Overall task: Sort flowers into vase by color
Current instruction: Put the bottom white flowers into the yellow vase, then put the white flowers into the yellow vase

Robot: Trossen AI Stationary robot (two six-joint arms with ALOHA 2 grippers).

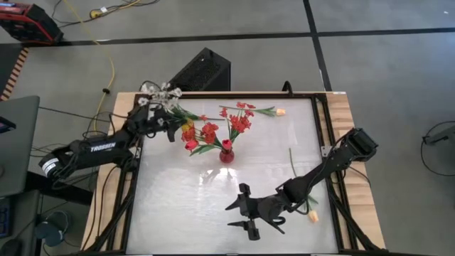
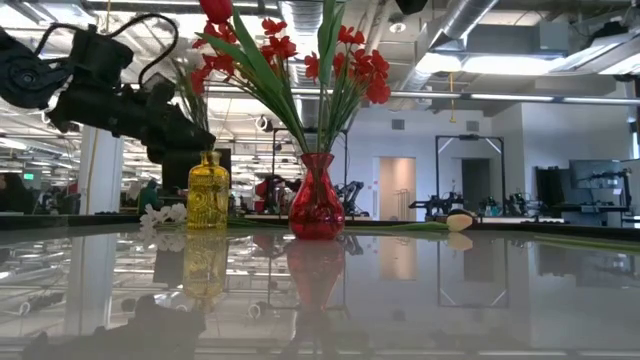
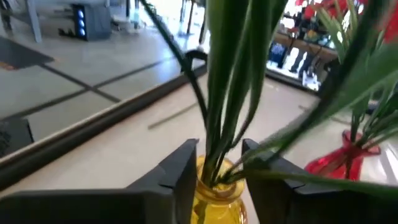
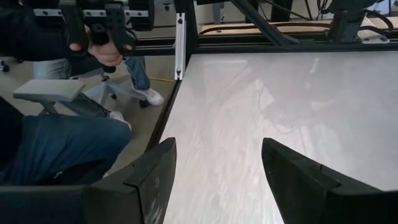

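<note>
A yellow vase [image 1: 187, 128] [image 2: 207, 195] stands left of a red vase [image 1: 226, 155] [image 2: 316, 205]. The red vase holds red clusters [image 1: 240, 122] and a red tulip [image 2: 215, 9]. My left gripper [image 1: 178, 129] [image 3: 220, 152] is just above the yellow vase's mouth, opening around green stems [image 3: 224, 93] that stand in it. White blossoms [image 1: 162, 92] [image 2: 165, 213] show by the table's far left corner. One peach tulip [image 1: 281, 112] [image 2: 460, 221] lies near the far edge, another [image 1: 313, 215] lies beside my right arm. My right gripper [image 1: 231, 215] [image 4: 217, 155] is open over the near middle of the table. My left gripper is opening around the bundle of green stems and leaves just above the yellow vase's mouth [image 3: 219, 168], one finger [image 3: 186, 165] on each side. It comes level from the table's left, across the stems. The stems' lower ends sit inside the vase, and their tops run out of the wrist view.
The table's bare middle [image 1: 213, 192] reflects the room. A black frame [image 1: 323, 128] runs along the table's edges. A black box [image 1: 202, 70] sits beyond the far edge. A seated person [image 4: 62, 143] with hands on controls shows beyond the table's edge.
</note>
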